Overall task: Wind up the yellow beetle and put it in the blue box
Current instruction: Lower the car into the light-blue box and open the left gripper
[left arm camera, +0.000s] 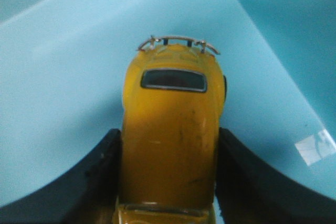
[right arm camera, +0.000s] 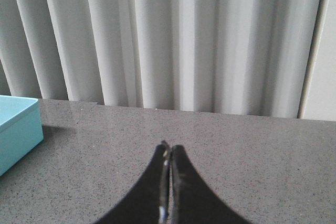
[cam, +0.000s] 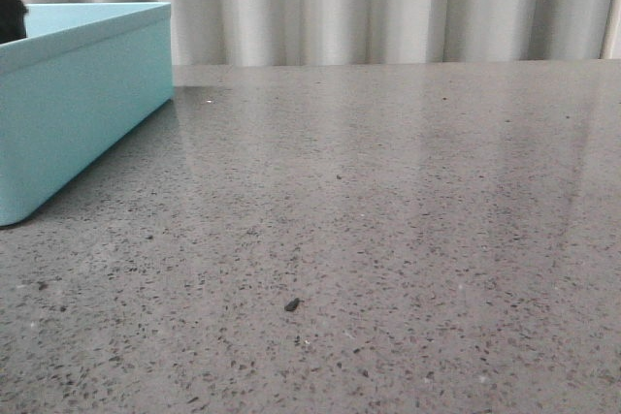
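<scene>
The yellow beetle point(left arm camera: 170, 135) fills the left wrist view, held by its sides between the black fingers of my left gripper point(left arm camera: 169, 145), which is shut on it. Its chrome bumper and dark window point away from the wrist, over the pale inside floor of the blue box point(left arm camera: 63, 77). In the front view the blue box point(cam: 82, 109) stands at the far left of the table, with a dark bit of the left arm point(cam: 10, 12) over its rim; the beetle is hidden there. My right gripper point(right arm camera: 169, 148) is shut and empty above the table, apart from the box point(right arm camera: 16, 132).
The speckled grey table point(cam: 388, 220) spreads right of the box. A small dark chip point(cam: 291, 305) lies near its front middle. White pleated curtains point(cam: 388, 2) hang behind the table's far edge. A pale sticker point(left arm camera: 314, 148) lies on the box's floor.
</scene>
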Action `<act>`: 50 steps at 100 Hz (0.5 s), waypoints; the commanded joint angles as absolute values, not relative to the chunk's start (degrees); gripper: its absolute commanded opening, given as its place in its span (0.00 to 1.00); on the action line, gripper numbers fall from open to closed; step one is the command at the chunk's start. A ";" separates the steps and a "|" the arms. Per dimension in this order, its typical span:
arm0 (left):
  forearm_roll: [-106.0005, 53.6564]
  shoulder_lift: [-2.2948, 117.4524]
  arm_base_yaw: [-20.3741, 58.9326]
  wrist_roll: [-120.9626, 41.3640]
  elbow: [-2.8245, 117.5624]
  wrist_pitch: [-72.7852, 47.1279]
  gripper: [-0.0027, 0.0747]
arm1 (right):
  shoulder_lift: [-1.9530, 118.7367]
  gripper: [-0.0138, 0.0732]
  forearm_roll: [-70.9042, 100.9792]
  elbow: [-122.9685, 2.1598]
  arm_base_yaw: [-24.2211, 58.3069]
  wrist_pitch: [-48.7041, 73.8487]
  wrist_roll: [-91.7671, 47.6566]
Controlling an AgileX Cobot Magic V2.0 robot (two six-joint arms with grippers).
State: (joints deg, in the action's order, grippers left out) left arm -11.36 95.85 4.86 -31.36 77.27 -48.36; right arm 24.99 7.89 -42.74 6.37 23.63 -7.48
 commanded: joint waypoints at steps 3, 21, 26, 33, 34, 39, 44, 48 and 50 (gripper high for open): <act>-11.25 94.17 4.63 -30.53 77.70 -45.24 0.23 | 25.40 0.08 8.08 -44.00 6.41 20.17 -7.98; -9.49 94.80 4.63 -29.31 77.34 -44.23 0.66 | 25.40 0.08 8.08 -44.00 6.41 20.49 -7.98; -9.10 94.80 4.63 -28.42 77.34 -43.62 0.77 | 25.40 0.08 8.08 -44.00 6.41 20.49 -7.98; -8.96 94.36 4.63 -27.56 77.45 -43.38 0.82 | 25.40 0.08 8.08 -44.00 6.41 20.49 -7.98; -9.07 94.38 4.63 -27.56 77.45 -43.38 0.82 | 25.40 0.08 8.08 -44.00 6.41 20.49 -7.98; -9.64 93.80 4.63 -27.56 77.45 -43.38 0.80 | 25.40 0.08 8.08 -44.00 6.41 20.49 -7.98; -10.46 92.79 4.63 -27.56 77.45 -42.97 0.77 | 25.40 0.08 8.08 -44.00 6.41 20.49 -7.98; -11.30 91.95 4.63 -27.56 77.45 -42.70 0.73 | 25.40 0.08 8.08 -44.00 6.41 20.74 -7.98; -11.74 91.38 4.63 -27.56 77.45 -42.59 0.70 | 25.40 0.08 8.08 -44.00 6.41 20.90 -7.98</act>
